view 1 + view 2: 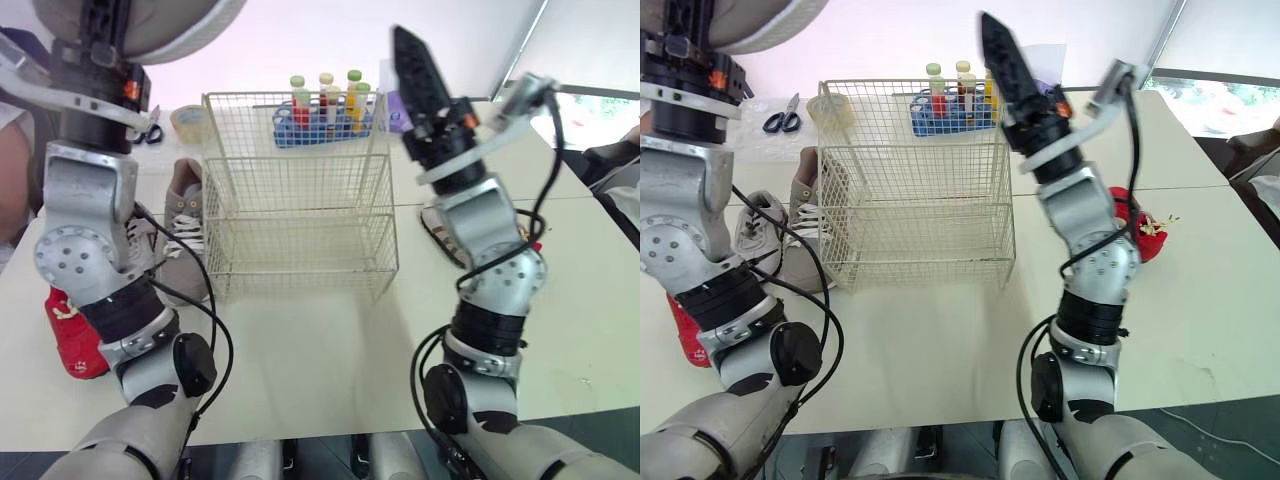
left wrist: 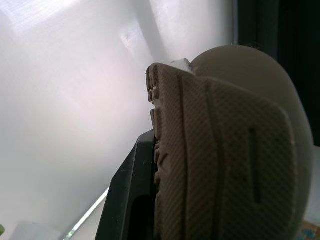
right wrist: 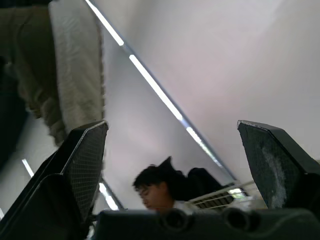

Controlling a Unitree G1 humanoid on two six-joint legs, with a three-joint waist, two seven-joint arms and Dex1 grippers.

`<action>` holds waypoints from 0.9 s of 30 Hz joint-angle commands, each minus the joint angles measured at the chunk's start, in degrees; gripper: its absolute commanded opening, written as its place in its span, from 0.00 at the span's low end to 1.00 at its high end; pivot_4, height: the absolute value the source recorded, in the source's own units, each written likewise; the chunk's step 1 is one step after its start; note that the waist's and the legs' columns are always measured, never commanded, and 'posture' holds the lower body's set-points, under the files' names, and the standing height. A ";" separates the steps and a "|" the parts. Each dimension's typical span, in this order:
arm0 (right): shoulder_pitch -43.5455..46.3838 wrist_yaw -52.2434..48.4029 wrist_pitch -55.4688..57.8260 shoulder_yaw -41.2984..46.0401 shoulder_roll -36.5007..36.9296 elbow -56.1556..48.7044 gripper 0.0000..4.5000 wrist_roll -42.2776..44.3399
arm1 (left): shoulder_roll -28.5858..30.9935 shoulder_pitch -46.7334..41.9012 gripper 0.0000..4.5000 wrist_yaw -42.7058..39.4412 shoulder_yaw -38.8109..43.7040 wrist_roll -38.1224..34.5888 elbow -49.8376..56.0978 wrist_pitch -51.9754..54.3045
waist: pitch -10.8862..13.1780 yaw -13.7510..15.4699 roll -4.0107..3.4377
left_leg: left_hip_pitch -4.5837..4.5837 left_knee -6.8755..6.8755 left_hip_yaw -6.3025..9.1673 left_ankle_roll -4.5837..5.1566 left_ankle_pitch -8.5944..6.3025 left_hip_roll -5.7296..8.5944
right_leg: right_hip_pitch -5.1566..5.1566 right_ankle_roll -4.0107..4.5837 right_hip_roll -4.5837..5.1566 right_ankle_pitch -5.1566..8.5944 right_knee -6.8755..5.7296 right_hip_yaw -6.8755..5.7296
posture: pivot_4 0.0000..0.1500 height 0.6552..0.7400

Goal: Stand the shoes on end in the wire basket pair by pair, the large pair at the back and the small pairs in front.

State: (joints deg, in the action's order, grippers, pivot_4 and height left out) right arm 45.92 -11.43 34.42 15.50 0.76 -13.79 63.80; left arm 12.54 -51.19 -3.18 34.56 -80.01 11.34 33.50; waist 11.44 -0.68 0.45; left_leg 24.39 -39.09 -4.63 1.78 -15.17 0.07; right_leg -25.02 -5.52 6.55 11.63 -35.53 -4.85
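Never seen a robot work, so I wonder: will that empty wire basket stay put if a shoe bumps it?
Probably not. The wire basket is thin open mesh and empty, so likely light and apt to slide on the smooth table. Its tall, two-tier shape makes tipping possible.

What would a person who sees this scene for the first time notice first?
The wire basket stands empty in the middle of the table. High on the left, the left gripper holds a large beige shoe, while the right gripper is raised on the right, open and empty. A grey sneaker lies on the table left of the basket.
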 commanded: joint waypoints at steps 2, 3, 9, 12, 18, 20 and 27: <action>3.70 -3.33 -3.73 -3.21 -1.22 1.14 1.00 -2.45 | 0.31 0.11 0.16 0.06 -1.11 -2.58 1.58 -2.86 | -0.01 0.16 0.02 | 0.00 -0.06 0.07 0.10 -0.06 0.05 | 0.12 -0.06 0.01 -0.03 0.10 -0.01 | 1.00 1.00; 4.34 -4.23 -4.12 -3.65 -1.38 1.90 1.00 -2.62 | 0.20 0.42 0.16 0.17 -1.50 -2.82 1.58 -3.07 | -0.01 0.17 0.02 | 0.00 -0.08 0.08 0.14 -0.08 0.07 | 0.17 -0.12 0.01 -0.07 0.19 -0.01 | 1.00 1.00; 8.46 -9.66 -7.94 -5.89 -2.71 8.01 1.00 -5.90 | -1.71 2.93 0.16 0.06 -4.59 -2.90 2.28 -3.59 | -0.02 0.00 0.03 | 0.00 -0.08 0.10 0.20 -0.10 0.09 | 0.24 -0.19 0.01 -0.11 0.22 -0.02 | 1.00 1.00; 10.62 -12.04 -10.29 -6.49 -3.54 11.40 1.00 -7.88 | -2.95 4.40 0.16 0.13 -6.75 -2.71 2.91 -3.63 | -0.01 -0.03 0.03 | 0.00 -0.08 0.09 0.20 -0.10 0.09 | 0.24 -0.19 0.00 -0.11 0.24 -0.02 | 1.00 1.00; 14.21 -14.28 -13.42 -5.68 -4.37 16.38 1.00 -10.11 | -4.66 9.83 0.16 0.80 -11.75 -3.87 6.98 -2.04 | -0.01 -0.07 0.03 | 0.00 -0.07 0.10 0.20 -0.10 0.08 | 0.23 -0.19 0.00 -0.11 0.24 -0.02 | 1.00 1.00; 14.90 -14.37 -14.18 -5.21 -4.44 17.50 1.00 -10.61 | -4.90 11.30 0.16 0.93 -12.88 -4.78 8.41 -2.00 | -0.01 -0.11 0.03 | 0.00 -0.07 0.09 0.19 -0.10 0.07 | 0.23 -0.19 0.00 -0.11 0.27 -0.02 | 1.00 1.00; 15.02 -15.68 -15.06 -4.36 -4.66 16.91 0.61 -10.03 | -6.05 13.25 0.16 2.77 -14.07 -4.50 9.47 -4.18 | -0.01 0.02 0.03 | 0.00 -0.07 0.11 0.19 -0.10 0.07 | 0.23 -0.19 0.01 -0.11 0.33 -0.03 | 1.00 1.00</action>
State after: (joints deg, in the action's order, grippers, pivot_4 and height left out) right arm 58.93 -26.31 20.66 10.57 -3.43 5.82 52.84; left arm 6.35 -37.71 -0.30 21.30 -83.04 18.15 29.81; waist 11.43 -0.66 0.48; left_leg 24.40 -39.16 -4.53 1.97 -15.27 0.14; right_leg -24.79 -5.71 6.55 11.52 -35.19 -4.88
